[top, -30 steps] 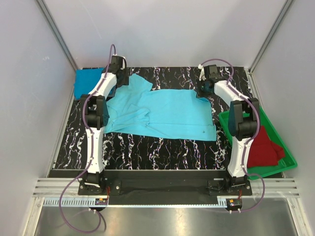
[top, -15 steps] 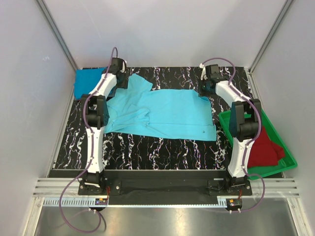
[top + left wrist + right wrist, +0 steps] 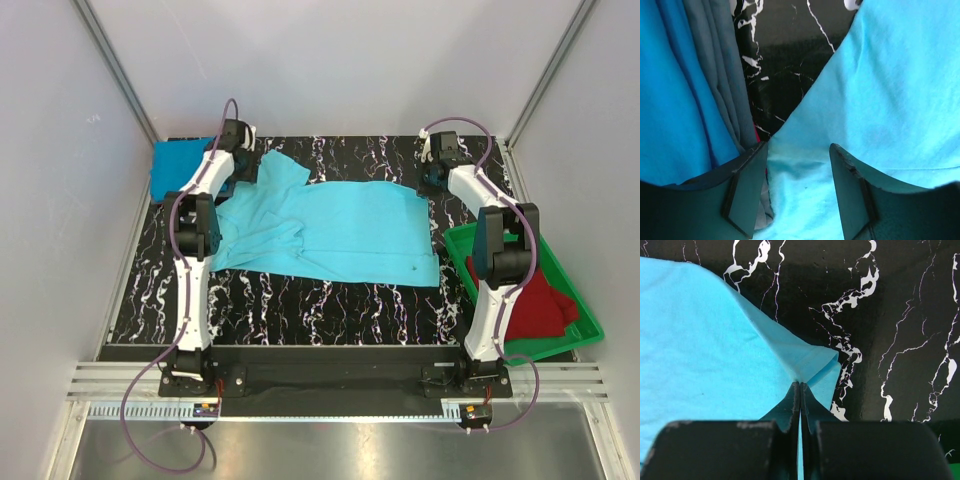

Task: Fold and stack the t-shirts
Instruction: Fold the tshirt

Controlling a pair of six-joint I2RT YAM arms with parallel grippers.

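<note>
Black counter (image 3: 330, 300) with white marble veining, rectangular, filling the middle of the top view. Green tray (image 3: 458, 248) at the counter's right side, angled, its near corner past the counter edge. Plain white walls (image 3: 330, 60) on three sides. Silver rails (image 3: 100, 378) along the near edge.

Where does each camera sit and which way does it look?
Top camera: high behind the robot, looking down at the table; left arm and right arm show.
Left wrist camera: on the left arm, looking down past the open left gripper at the light turquoise t-shirt and the blue t-shirt.
Right wrist camera: on the right arm, looking down past the right gripper, shut on that t-shirt's corner.
Shared: all three see that t-shirt.
</note>
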